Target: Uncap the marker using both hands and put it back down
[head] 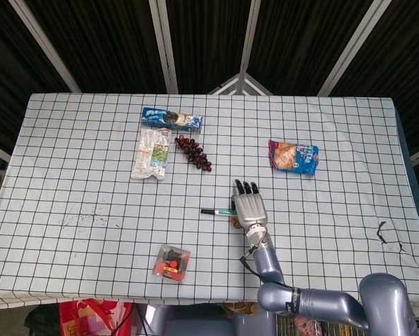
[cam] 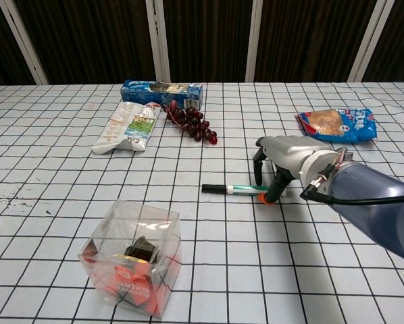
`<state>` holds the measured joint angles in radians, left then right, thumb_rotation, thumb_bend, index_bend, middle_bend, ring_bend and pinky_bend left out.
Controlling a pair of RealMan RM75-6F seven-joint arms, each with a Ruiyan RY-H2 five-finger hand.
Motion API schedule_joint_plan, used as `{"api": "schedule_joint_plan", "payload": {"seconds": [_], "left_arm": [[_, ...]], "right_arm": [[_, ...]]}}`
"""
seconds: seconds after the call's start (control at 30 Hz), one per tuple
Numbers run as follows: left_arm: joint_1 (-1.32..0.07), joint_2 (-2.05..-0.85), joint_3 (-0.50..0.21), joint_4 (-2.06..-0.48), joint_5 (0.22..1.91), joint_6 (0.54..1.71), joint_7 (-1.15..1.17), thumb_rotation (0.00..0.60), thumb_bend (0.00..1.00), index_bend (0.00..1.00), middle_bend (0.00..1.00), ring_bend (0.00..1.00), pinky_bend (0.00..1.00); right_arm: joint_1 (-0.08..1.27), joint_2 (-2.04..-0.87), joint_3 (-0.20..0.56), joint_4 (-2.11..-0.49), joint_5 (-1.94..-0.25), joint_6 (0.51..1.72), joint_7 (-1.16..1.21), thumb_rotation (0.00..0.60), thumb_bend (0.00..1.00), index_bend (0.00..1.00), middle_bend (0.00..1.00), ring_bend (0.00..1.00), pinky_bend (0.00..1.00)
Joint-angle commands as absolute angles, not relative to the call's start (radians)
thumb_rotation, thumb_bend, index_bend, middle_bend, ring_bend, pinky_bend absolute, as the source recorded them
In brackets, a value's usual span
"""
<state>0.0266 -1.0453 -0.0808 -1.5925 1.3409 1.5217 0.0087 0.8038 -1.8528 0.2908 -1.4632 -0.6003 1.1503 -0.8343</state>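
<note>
The marker (cam: 232, 189) lies flat on the checked tablecloth, its black cap pointing left and its white-and-green barrel running right; in the head view the marker (head: 215, 210) shows left of the hand. My right hand (cam: 291, 155) is low over the barrel's right end and hides that end. Its fingers (cam: 257, 165) curl down behind the barrel, and the orange-tipped thumb (cam: 265, 196) stands in front of it. No firm grip shows. From above, the right hand (head: 249, 208) is seen back up. My left hand appears in neither view.
A clear box (cam: 131, 266) with red contents sits near the front left. Dark grapes (cam: 192, 123), a white-green packet (cam: 129, 126) and a blue box (cam: 161, 91) lie at the back left. A snack bag (cam: 337, 123) lies at the back right.
</note>
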Motion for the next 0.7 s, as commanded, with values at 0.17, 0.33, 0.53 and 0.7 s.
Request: {"api": "schedule_joint_plan", "payload": {"seconds": [0.17,0.33,0.53,0.7], "left_arm": [[0.019,-1.051,-0.082,-1.606,1.338,1.513,0.034,0.6,0.49,0.01,0.0,0.0,0.0],[0.015,-1.053,-0.083,-1.617,1.337,1.511,0.055,0.6,0.49,0.01,0.0,0.0,0.0],[0.014,-1.052,-0.082,-1.633,1.338,1.514,0.072,0.6,0.49,0.01,0.0,0.0,0.0],[0.013,-1.053,-0.081,-1.641,1.34,1.516,0.083,0.6,0.49,0.01,0.0,0.0,0.0]], "right_arm": [[0.801,-1.842,0.284,-1.454,-0.599,1.14,-0.818,0.6,0.35,0.54,0.0,0.02,0.0],[0.797,-1.834,0.277,-1.451,-0.595,1.131,-0.805,0.6,0.36,0.54,0.0,0.02,0.0],[0.793,-1.826,0.269,-1.447,-0.598,1.122,-0.785,0.6,0.36,0.56,0.0,0.02,0.0],[0.792,-1.823,0.265,-1.449,-0.617,1.117,-0.766,0.6,0.4,0.62,0.0,0.02,0.0]]}}
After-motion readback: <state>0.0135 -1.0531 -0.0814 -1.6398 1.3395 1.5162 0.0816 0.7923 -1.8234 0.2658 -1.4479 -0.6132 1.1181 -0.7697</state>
